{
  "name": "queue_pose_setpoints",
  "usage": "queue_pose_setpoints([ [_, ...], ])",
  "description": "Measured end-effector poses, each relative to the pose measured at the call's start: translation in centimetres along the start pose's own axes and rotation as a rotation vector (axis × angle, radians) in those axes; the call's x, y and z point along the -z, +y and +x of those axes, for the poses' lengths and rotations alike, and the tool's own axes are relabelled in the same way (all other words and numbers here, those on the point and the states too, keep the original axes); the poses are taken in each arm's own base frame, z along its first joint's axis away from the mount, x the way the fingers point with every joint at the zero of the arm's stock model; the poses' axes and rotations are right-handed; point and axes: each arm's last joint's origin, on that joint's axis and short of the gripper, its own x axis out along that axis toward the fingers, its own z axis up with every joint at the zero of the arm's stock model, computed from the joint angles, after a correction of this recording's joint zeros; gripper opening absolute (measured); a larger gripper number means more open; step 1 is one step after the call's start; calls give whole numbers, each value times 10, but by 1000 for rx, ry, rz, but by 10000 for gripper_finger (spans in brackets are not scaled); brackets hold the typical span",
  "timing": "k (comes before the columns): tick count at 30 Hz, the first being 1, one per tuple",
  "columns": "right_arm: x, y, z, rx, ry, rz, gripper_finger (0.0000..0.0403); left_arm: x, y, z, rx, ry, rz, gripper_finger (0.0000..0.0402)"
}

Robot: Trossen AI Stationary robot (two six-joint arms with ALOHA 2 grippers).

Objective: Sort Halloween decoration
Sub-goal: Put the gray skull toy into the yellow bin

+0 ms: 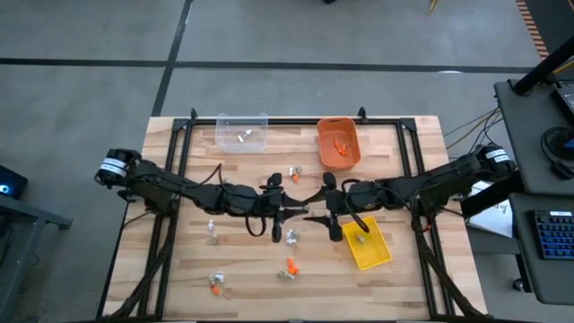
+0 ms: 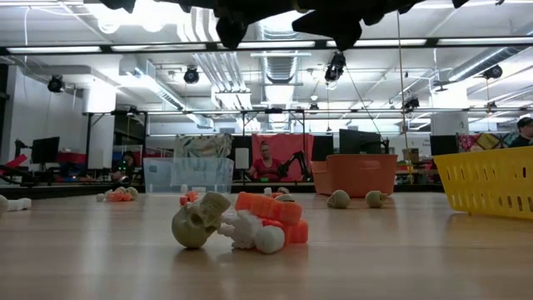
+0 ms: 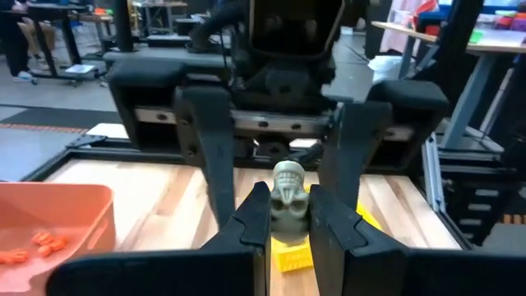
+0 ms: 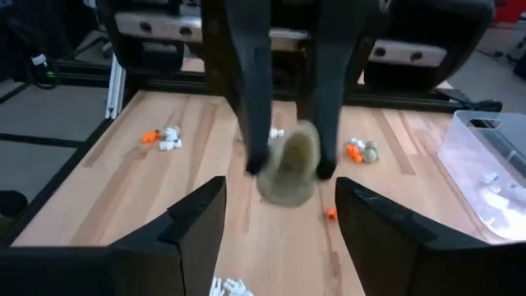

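Note:
A tan-grey skull [image 3: 288, 187], one piece of the Halloween decoration, hangs above the middle of the table. My left gripper [image 3: 288, 220] is shut on it, reaching in from the table's left [image 1: 300, 215]. My right gripper [image 4: 283, 220] faces it from the right [image 1: 330, 208]. It is open, its fingers wide on either side of the skull [image 4: 289, 171] and apart from it. More orange, white and tan trinkets lie loose on the wood [image 1: 289, 266], [image 1: 217, 283], [image 1: 293, 175]. My left gripper pinches the skull's two sides, low on the skull [image 3: 289, 218], between its two fingertips. The fingers [image 4: 256, 140] lie about level, coming from the table's left. The skull is upside down, its face toward my left wrist, lifted clear of the table.
A clear bin [image 1: 242, 132] stands at the far edge, an orange bin [image 1: 339, 142] to its right, and a yellow bin [image 1: 368, 242] below my right gripper. Near the low camera lies a heap of a skull with orange and white pieces [image 2: 237, 225].

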Motion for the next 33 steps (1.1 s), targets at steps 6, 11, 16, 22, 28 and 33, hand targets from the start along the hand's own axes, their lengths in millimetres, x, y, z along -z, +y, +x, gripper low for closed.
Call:
queue_pose_setpoints([
  [6,-3,0,0,1,-13,-21,197,-1,0,0,-16,-8,1,22],
  [11,-4,0,0,2,-14,-27,167,0,0,0,-16,-5,2,23],
  [16,-4,0,0,10,-15,-40,126,0,0,0,-15,-5,2,23],
  [22,-4,-1,0,27,-13,-51,78,0,0,0,-17,-4,3,23],
  [28,-3,-1,0,28,-12,-54,66,-1,0,0,-16,-3,3,29],
  [33,-4,-1,0,28,-16,-53,71,-1,0,0,-16,-2,3,58],
])
